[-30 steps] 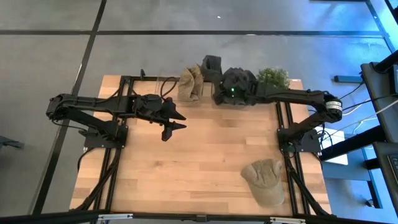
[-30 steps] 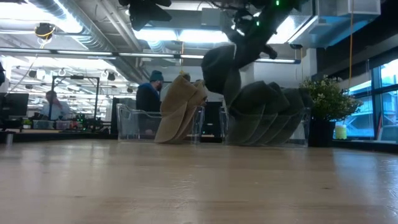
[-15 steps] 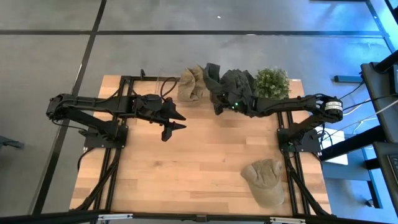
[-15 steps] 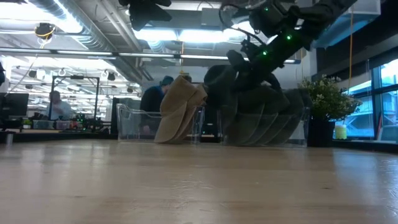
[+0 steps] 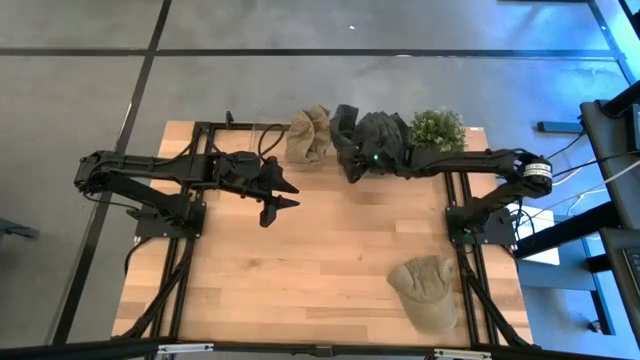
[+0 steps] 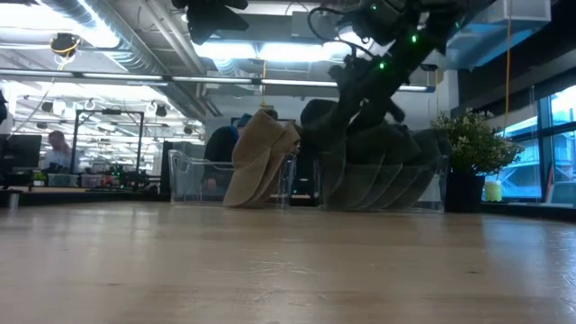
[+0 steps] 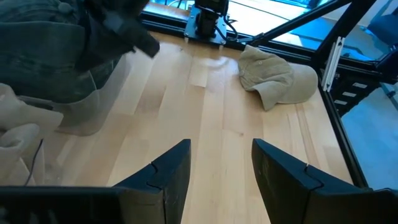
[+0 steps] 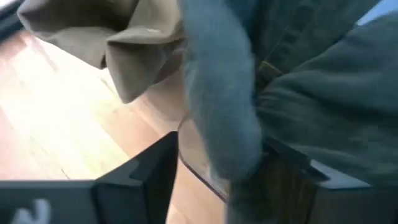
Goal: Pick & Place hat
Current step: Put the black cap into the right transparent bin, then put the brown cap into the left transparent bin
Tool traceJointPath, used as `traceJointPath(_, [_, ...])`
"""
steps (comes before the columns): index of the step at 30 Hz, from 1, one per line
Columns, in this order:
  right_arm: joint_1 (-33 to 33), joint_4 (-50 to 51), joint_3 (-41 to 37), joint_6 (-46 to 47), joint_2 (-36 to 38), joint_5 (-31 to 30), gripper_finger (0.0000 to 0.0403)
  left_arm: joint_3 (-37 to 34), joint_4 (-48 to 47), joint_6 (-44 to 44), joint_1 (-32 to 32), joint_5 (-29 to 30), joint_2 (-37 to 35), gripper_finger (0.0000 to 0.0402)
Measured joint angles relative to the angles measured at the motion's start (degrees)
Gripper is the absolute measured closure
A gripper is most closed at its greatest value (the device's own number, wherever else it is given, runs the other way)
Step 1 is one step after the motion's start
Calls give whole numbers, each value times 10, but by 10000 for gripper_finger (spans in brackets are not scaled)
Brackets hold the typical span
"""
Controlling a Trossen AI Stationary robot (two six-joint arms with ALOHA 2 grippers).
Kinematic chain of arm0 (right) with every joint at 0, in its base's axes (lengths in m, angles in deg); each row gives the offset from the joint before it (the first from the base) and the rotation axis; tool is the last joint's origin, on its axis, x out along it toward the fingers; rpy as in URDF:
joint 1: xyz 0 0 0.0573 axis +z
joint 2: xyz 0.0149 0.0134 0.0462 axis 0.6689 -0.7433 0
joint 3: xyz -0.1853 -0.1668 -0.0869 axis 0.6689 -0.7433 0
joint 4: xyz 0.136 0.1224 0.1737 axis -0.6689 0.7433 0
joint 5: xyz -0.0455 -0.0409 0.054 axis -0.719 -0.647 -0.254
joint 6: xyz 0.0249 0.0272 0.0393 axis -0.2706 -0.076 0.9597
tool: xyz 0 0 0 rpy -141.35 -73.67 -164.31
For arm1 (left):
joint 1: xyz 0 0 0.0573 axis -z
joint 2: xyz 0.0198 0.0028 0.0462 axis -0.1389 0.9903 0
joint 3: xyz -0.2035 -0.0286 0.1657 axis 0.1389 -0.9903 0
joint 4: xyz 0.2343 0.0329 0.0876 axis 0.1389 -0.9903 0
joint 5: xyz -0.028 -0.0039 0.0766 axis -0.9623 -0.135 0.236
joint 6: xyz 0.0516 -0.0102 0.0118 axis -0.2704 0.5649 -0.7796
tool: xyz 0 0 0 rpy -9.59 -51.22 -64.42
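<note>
Wooden worktop [image 5: 300, 260] carries two clear bins along its far edge: one holds tan hats [image 5: 306, 135], the other dark hats [image 5: 378, 133]. Right claw [image 5: 352, 168] sits at the dark-hat bin's [image 6: 382, 184] near-left corner with a dark hat [image 8: 221, 106] between its parted fingers, while another tan hat [image 5: 426, 288] lies near the front right corner. Left claw [image 5: 283, 196] hovers over the worktop's left-centre, fingers apart and empty.

The table [image 5: 320, 270] under me was pale wood, smooth with a soft sheen. My fingers [image 7: 168, 174] were dark matt plastic. The hats [image 6: 378, 171] in front of me were dull grey-green cloth, soft and creased; the tan hat [image 5: 425, 290] was matt cloth too. The bins [image 6: 193, 175] were clear glossy plastic.
</note>
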Motion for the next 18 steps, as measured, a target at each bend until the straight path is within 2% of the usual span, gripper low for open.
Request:
traceJointPath(3, [0,102,56,-16,16,-1,171,0,0,0,0,0,0,237])
traceJointPath(7, [0,237,134,-26,33,0,160,0,0,0,0,0,0,238])
traceJointPath(13, [2,250,247,-106,56,7,158,0,0,0,-1,1,0,237])
traceJointPath(15, [7,283,280,-126,59,46,158,0,0,0,-1,2,0,238])
traceJointPath(18, [18,358,328,-144,61,145,158,0,0,0,-1,3,0,238])
